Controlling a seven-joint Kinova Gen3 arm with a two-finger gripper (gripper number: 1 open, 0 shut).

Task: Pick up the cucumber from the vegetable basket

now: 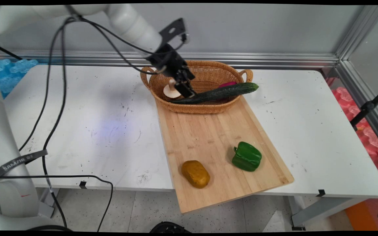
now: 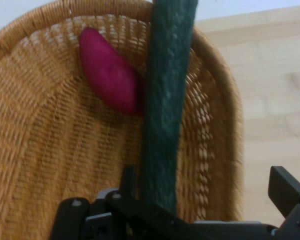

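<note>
The cucumber (image 1: 218, 92) lay in the basket (image 1: 208, 108), its long axis pointing toward 2 o'clock over the rim; the gripper (image 1: 186, 89), fingers spread, straddled its 8 o'clock end, a magenta vegetable (image 2: 110, 75) beside it

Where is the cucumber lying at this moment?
In the main view the cucumber lies slantwise in the wicker basket at the table's far side, its right end sticking out over the rim, its left end by the gripper.

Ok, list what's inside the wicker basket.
The basket holds a cucumber lying across it with its tip over the rim, a magenta vegetable behind it, and a tan mushroom-like piece partly hidden by the gripper.
</note>
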